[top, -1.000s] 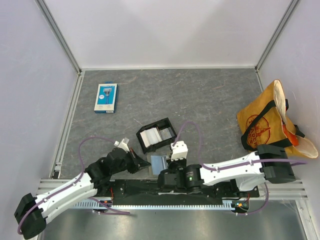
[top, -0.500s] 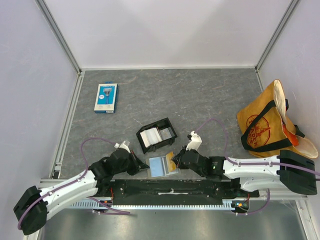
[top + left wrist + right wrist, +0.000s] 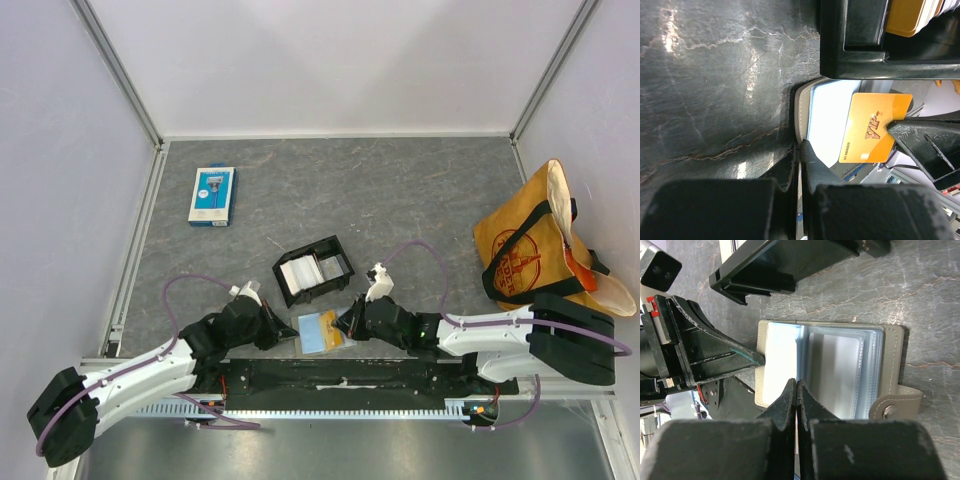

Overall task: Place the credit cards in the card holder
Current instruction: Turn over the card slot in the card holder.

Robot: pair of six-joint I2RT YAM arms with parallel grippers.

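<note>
Thin orange plastic VIP card [image 3: 870, 125], likely stiff, light, slick: right gripper [image 3: 796, 386] pinches one edge; beyond its fingertips, left gripper [image 3: 801, 149] nips the grey-tan card holder [image 3: 893, 355].

On the grey stone-look table [image 3: 400, 190], a blue-and-white flat pack [image 3: 212, 195] is laid at the left, a black plastic tray [image 3: 340, 265] near the middle, and a yellow cloth bag [image 3: 535, 250] at the right.

Open grey-tan folding card holder [image 3: 313, 334] sits lower centre, orange plastic card [image 3: 334, 326] on its right half; black rectangular tray [image 3: 313, 270] just above; blue-and-white retail pack [image 3: 212, 195] upper left; mustard fabric tote bag [image 3: 535, 250] right edge.
</note>
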